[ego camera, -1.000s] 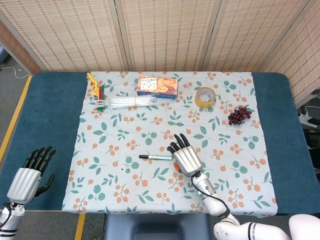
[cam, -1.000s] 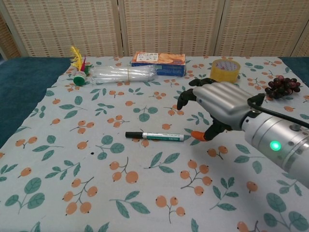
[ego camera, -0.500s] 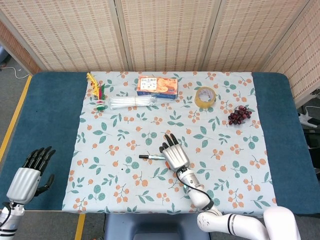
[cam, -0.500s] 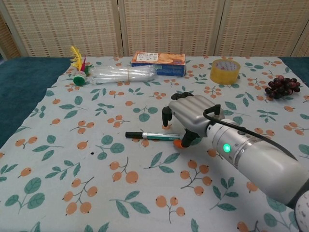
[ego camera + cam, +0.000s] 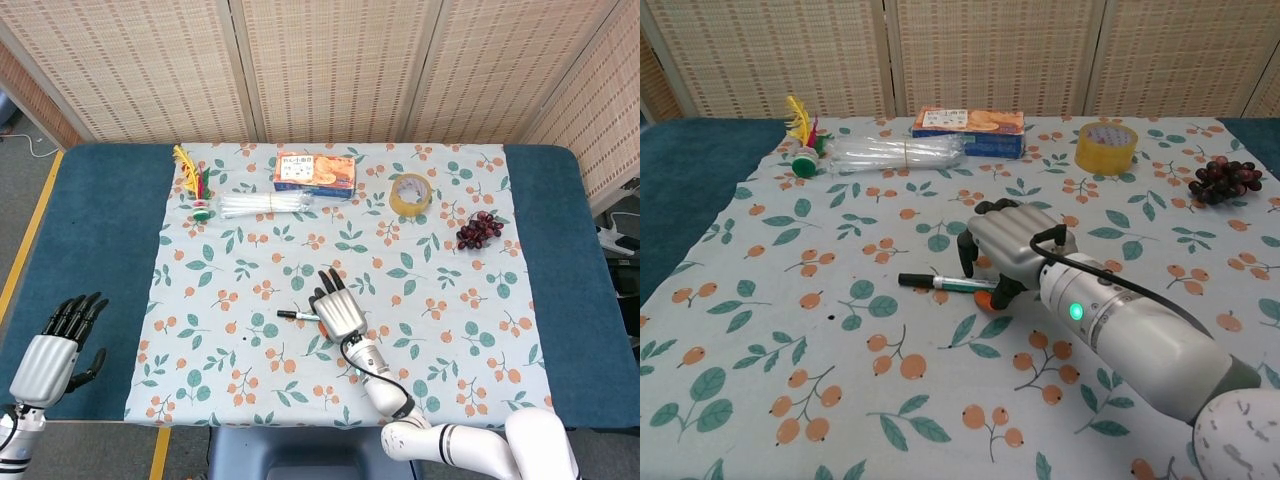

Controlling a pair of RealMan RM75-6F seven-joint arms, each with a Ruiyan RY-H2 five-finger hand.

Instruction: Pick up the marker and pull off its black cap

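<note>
our right arm [image 5: 1140,335] stretched low across floral cloth [image 5: 250,350], right hand [image 5: 1012,240] palm down over marker's white end, fingers arched, tips at barrel; whether we actually grip it, cannot tell. our left hand [image 5: 45,352] idle at blue table edge [image 5: 90,250], fingers straight and apart, holding nothing. marker [image 5: 940,283] lies flat near cloth's middle, white barrel with green band, black cap [image 5: 912,279] on, pointing away from right hand toward left side.
</note>
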